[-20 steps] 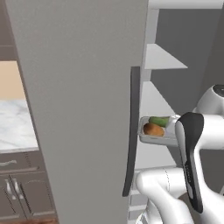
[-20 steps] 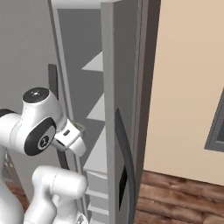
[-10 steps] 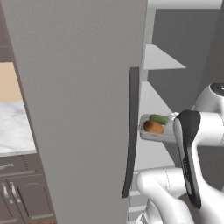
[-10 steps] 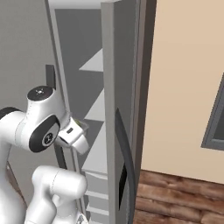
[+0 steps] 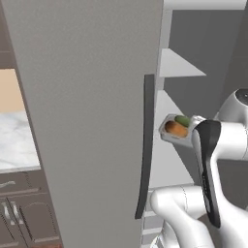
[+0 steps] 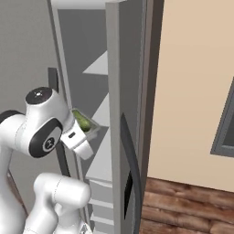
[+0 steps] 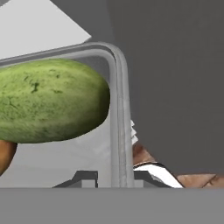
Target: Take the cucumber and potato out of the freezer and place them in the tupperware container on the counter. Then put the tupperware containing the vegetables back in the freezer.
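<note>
The tray (image 5: 170, 136) is rigid and light, but its loose load can roll, so keep it level and grip it by the rim. The gripper (image 7: 114, 179) is clenched on that rim, one tip on each side. The tray hangs at the open freezer (image 5: 87, 106), beside the shelves. The cucumber (image 7: 48, 100) and potato (image 5: 176, 129) lie inside the tray, just ahead of the tips.

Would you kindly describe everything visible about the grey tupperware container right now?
The shallow grey rectangular tupperware container has a raised rounded rim and no lid, and looks like matte plastic. It is held in the air at the open grey freezer, roughly level, beside the pale shelves. The green cucumber and orange-brown potato lie inside it. The gripper is shut on its rim, one of the dark fingers on each side.
</note>
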